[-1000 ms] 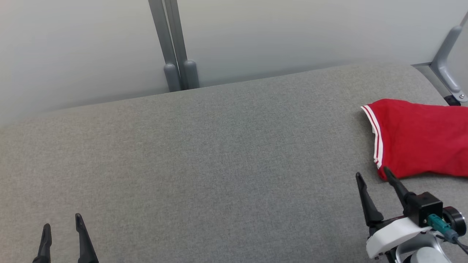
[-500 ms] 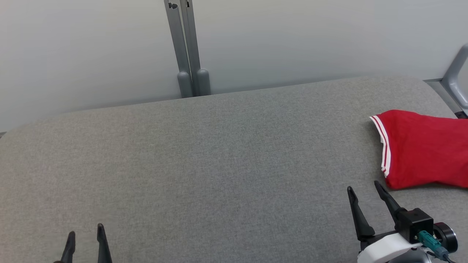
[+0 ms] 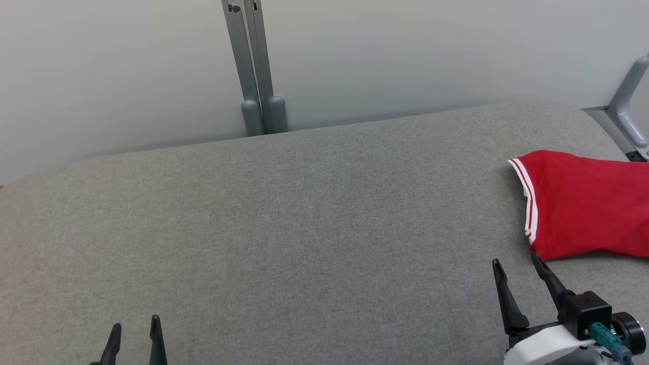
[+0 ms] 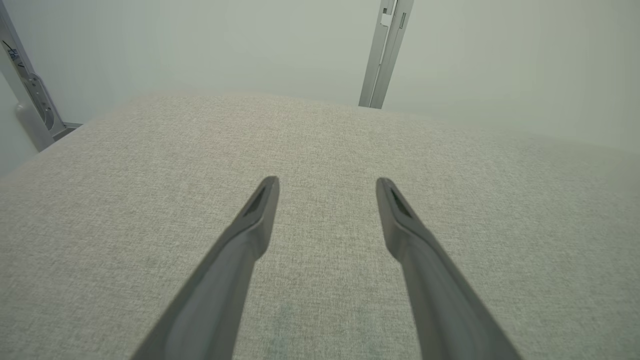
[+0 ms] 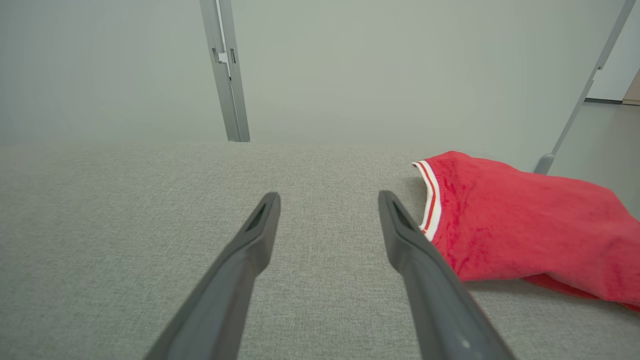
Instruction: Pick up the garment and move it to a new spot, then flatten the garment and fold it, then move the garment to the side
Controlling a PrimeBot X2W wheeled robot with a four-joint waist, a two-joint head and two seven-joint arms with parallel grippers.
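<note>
The garment (image 3: 588,205) is red with a white-striped hem and lies at the right end of the grey fabric table (image 3: 304,228), running off the head view's right edge. It also lies to the right in the right wrist view (image 5: 520,225). My right gripper (image 3: 515,261) is open just in front of the garment's near corner, nothing between its fingers (image 5: 327,199). At the lower left my left gripper (image 3: 136,324) is open over bare fabric, far from the garment (image 4: 327,182).
Twin grey posts (image 3: 256,66) rise behind the table's far edge against a pale wall. A grey metal bracket (image 3: 626,106) stands at the far right corner. Another frame post (image 4: 30,100) shows off the table's left end.
The head camera has shifted, so the whole picture has moved. The right gripper's tips have drawn slightly back from the garment's near corner. Both grippers stay open.
</note>
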